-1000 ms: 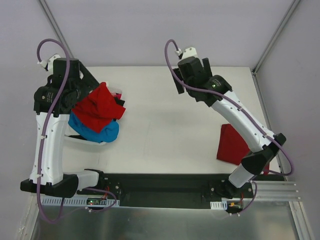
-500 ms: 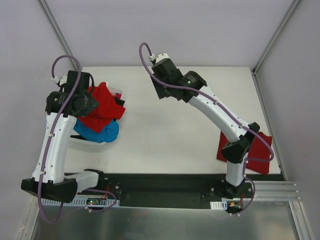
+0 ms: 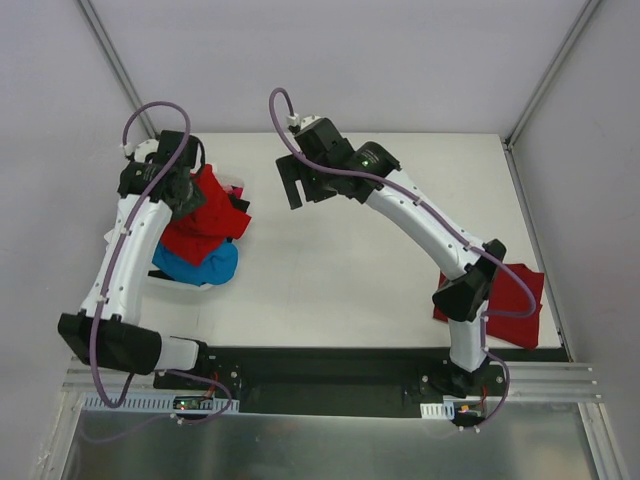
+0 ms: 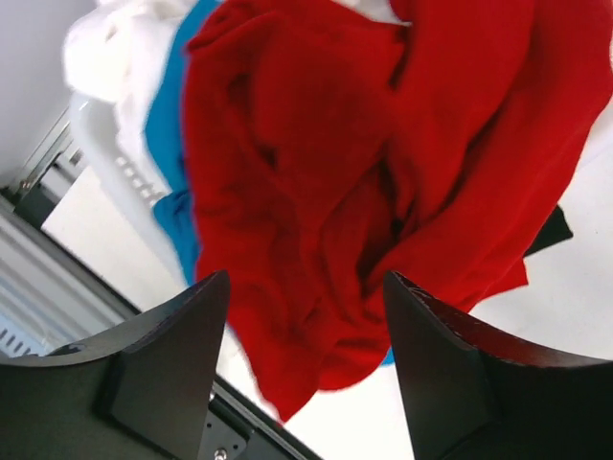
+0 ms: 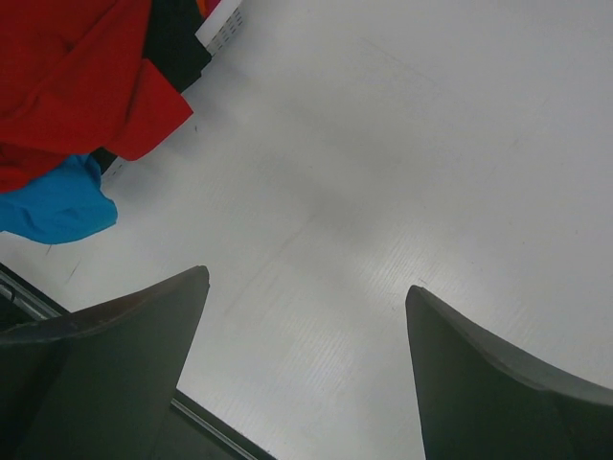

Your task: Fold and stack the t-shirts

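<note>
Left end effector (image 4: 305,287), right end effector (image 5: 306,287), both agape, one heap (image 3: 205,215), one folded t-shirt (image 3: 515,300)

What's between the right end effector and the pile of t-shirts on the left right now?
Nothing: only bare white table separates the right end effector from the pile of t-shirts. The top and right wrist views both show it.

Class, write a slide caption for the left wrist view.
Open left fingers above a crumpled red t-shirt heaped over a blue shirt in a white basket.
</note>
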`<control>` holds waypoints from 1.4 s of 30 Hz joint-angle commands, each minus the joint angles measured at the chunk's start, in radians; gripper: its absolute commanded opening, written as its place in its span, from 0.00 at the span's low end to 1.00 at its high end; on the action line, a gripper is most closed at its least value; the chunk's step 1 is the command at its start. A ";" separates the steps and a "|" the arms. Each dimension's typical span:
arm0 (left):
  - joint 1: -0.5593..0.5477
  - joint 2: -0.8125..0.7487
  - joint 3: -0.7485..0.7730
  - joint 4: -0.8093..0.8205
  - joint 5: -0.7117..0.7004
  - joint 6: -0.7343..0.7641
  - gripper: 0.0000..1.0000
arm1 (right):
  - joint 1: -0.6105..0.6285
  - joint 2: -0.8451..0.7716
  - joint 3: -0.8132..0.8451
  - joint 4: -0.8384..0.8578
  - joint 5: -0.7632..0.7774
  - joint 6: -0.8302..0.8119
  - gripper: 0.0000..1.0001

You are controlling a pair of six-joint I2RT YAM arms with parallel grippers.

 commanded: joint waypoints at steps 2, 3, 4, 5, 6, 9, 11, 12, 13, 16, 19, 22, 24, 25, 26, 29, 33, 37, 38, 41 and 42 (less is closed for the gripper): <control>0.007 0.123 0.003 0.166 -0.013 0.102 0.63 | 0.015 -0.099 -0.106 0.068 -0.027 0.016 0.88; 0.012 0.143 0.034 0.168 -0.033 0.118 0.62 | 0.018 -0.118 -0.135 0.076 -0.023 0.012 0.88; 0.016 0.163 0.056 0.168 -0.050 0.126 0.62 | 0.018 -0.154 -0.181 0.082 -0.009 0.005 0.88; 0.039 0.197 0.079 0.167 -0.082 0.132 0.62 | 0.018 -0.171 -0.204 0.089 -0.003 0.002 0.88; 0.056 0.208 0.123 0.164 -0.088 0.128 0.61 | 0.021 -0.187 -0.221 0.092 0.004 0.001 0.88; 0.102 0.229 0.188 0.144 -0.149 0.111 0.61 | 0.020 -0.237 -0.280 0.093 0.020 -0.015 0.88; 0.101 0.246 0.216 0.136 -0.201 0.135 0.61 | 0.021 -0.265 -0.312 0.089 0.033 -0.022 0.88; 0.101 0.246 0.236 0.122 -0.238 0.137 0.62 | 0.021 -0.273 -0.323 0.090 0.034 -0.025 0.88; 0.101 0.242 0.245 0.112 -0.254 0.132 0.62 | 0.021 -0.279 -0.332 0.087 0.033 -0.027 0.88; 0.101 0.199 0.248 0.102 -0.287 0.126 0.64 | 0.023 -0.294 -0.355 0.083 0.027 -0.027 0.88; 0.101 0.200 0.210 0.105 -0.237 0.135 0.63 | 0.021 -0.291 -0.355 0.084 0.021 -0.059 0.87; 0.101 0.197 0.168 0.102 -0.212 0.109 0.61 | 0.021 -0.288 -0.341 0.084 0.010 -0.059 0.87; 0.101 0.185 0.141 0.099 -0.234 0.097 0.61 | 0.023 -0.296 -0.349 0.084 0.013 -0.062 0.87; 0.105 0.179 0.136 0.099 -0.244 0.100 0.61 | 0.021 -0.300 -0.355 0.089 0.016 -0.065 0.87; 0.108 0.179 0.141 0.099 -0.240 0.112 0.61 | 0.021 -0.305 -0.363 0.090 0.020 -0.065 0.87; 0.116 0.186 0.148 0.099 -0.208 0.114 0.60 | 0.021 -0.316 -0.372 0.095 0.034 -0.071 0.87; 0.116 0.194 0.156 0.098 -0.189 0.102 0.00 | 0.023 -0.316 -0.363 0.096 0.043 -0.079 0.87; 0.116 0.192 0.179 0.099 -0.176 0.115 0.00 | 0.023 -0.317 -0.372 0.098 0.048 -0.079 0.87; 0.116 0.189 0.209 0.099 -0.154 0.121 0.00 | 0.021 -0.316 -0.372 0.096 0.048 -0.081 0.87; 0.099 0.145 0.335 0.098 -0.038 0.096 0.00 | 0.023 -0.316 -0.378 0.096 0.050 -0.079 0.87; 0.063 0.140 0.381 0.098 -0.028 0.098 0.00 | 0.023 -0.314 -0.384 0.099 0.048 -0.079 0.87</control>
